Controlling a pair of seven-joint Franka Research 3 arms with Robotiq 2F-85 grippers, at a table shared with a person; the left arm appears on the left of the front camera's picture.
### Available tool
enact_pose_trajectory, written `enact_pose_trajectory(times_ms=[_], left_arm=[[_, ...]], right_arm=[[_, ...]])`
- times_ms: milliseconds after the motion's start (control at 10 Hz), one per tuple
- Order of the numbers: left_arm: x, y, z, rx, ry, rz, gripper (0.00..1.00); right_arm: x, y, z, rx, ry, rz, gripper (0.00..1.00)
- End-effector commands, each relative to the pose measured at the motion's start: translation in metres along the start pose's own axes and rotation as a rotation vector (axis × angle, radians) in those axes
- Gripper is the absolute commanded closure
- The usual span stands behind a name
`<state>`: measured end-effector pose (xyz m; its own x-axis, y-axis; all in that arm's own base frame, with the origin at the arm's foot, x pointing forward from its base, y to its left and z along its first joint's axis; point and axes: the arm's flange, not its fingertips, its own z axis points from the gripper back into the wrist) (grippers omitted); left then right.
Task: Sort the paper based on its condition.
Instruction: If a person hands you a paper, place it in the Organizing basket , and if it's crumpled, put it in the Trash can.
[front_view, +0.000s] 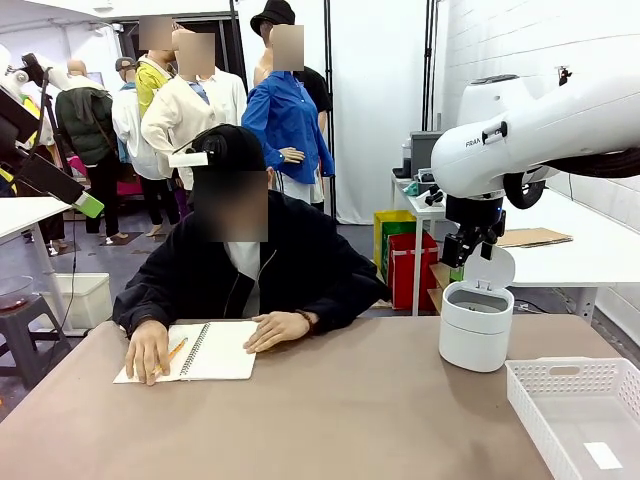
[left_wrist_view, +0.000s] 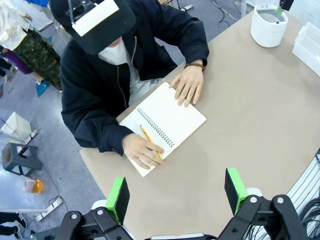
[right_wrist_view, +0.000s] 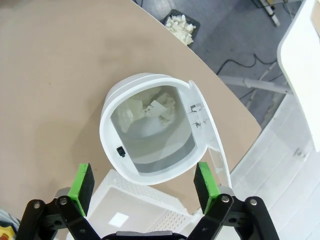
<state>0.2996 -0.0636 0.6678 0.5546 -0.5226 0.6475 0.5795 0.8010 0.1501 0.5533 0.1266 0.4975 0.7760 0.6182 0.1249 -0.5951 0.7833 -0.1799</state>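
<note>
Right wrist view: right claw (right_wrist_view: 144, 169) wide open, empty, above open bin (right_wrist_view: 106, 125) with crumpled paper (right_wrist_view: 160, 107) inside, basket (right_wrist_view: 150, 205) beside.

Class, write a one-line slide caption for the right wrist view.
Open right gripper hovers above the open white bin, crumpled paper inside.

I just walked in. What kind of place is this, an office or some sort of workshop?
Most likely a robotics test lab, not an office. A white robot arm hangs over a small open bin on a table, and a person opposite holds a pencil on a notebook.
</note>
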Motion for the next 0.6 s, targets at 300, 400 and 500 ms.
enact_pose_trajectory(times_ms=[300, 400, 500], left_arm=[[0.0, 0.0, 0.001, -0.005, 0.0, 0.003, 0.0], [0.0, 0.0, 0.001, -0.005, 0.0, 0.003, 0.0], [0.0, 0.0, 0.001, -0.005, 0.0, 0.003, 0.0]], right_arm=[[-0.028, 0.056, 0.063, 0.06, -0.16, -0.002, 0.0], [-0.03, 0.065, 0.079, 0.104, -0.22, 0.017, 0.0], [-0.033, 0.071, 0.098, 0.138, -0.285, 0.042, 0.0]])
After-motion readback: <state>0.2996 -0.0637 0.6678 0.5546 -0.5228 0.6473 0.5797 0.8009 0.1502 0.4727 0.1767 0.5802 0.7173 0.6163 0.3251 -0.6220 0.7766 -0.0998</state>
